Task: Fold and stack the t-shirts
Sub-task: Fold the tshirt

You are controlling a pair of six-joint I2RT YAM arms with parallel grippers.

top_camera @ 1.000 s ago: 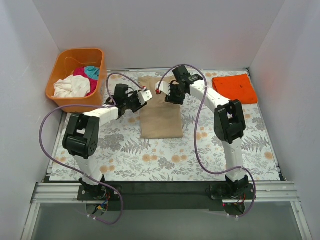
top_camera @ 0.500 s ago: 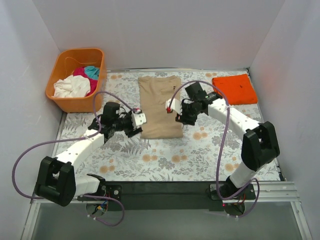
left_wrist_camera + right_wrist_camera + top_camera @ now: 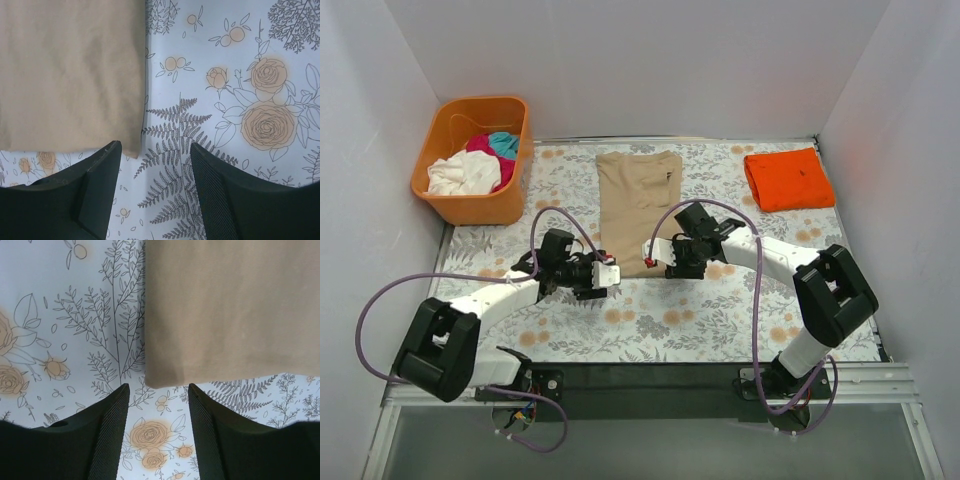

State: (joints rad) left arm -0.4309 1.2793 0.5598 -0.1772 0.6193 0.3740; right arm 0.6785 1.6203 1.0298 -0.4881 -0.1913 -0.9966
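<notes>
Though just beyond left hand (image 3: 156, 150), tan t-shirt (image 3: 70, 70)

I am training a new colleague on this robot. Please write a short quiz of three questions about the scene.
1. True or false: the tan shirt lies flat on the table.
2. Where is the folded orange shirt? A) near left corner B) far right corner C) centre
3. Fill in: the left fingers and the right fingers are both ___.
Key: 1 true; 2 B; 3 open.
</notes>
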